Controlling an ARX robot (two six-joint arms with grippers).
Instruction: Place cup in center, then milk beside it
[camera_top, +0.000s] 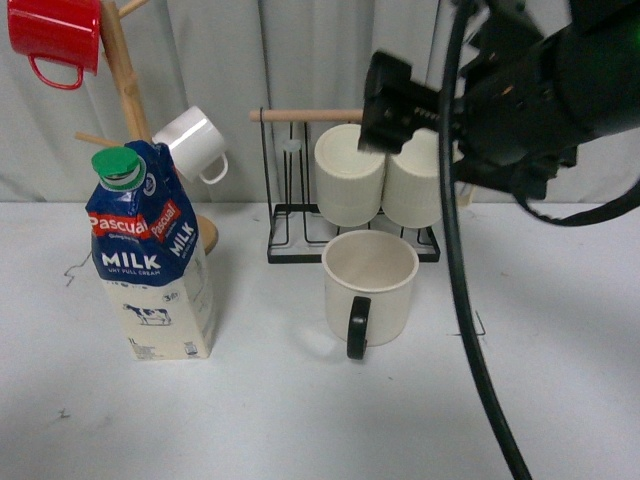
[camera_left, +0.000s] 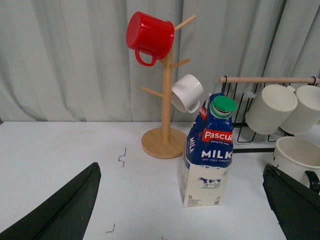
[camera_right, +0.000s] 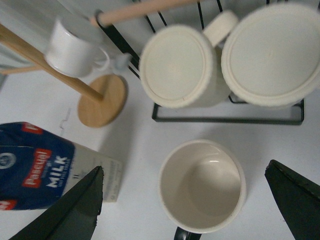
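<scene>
Two grippers, both spread wide. In the left wrist view the left gripper (camera_left: 182, 205) shows dark fingers (camera_left: 70, 205) at either lower corner, holding nothing, with the milk (camera_left: 207, 150) framed between them. In the right wrist view the right gripper (camera_right: 184, 200) is just as wide, fingers (camera_right: 75, 210) clear of everything, poised above the cup (camera_right: 202, 185).

Cup – wide cream mug, black handle turned toward the front camera, upright and empty on the white table (camera_top: 560, 400). It sits near the middle of the front view, just in front of the black wire rack (camera_top: 290, 235), not touching it.

Milk – tall carton, upright, left of the cup with a clear gap between them, in front of the wooden mug tree (camera_top: 125, 70). Green round cap, blue top. Red band reads "Pascual"; large white letters read "MILK"; the small line beneath looks like "UHT FULL CREAM". Cream base carries a cow drawing and "1L" at the lower corner.

One red mug (camera_top: 55, 35) and one small white mug (camera_top: 192, 143) hang on the tree. Two ribbed cream mugs (camera_top: 350, 172) rest on the rack below its wooden dowel (camera_top: 305, 115), bottoms toward the camera. Neither these nor the cup show any writing.
</scene>
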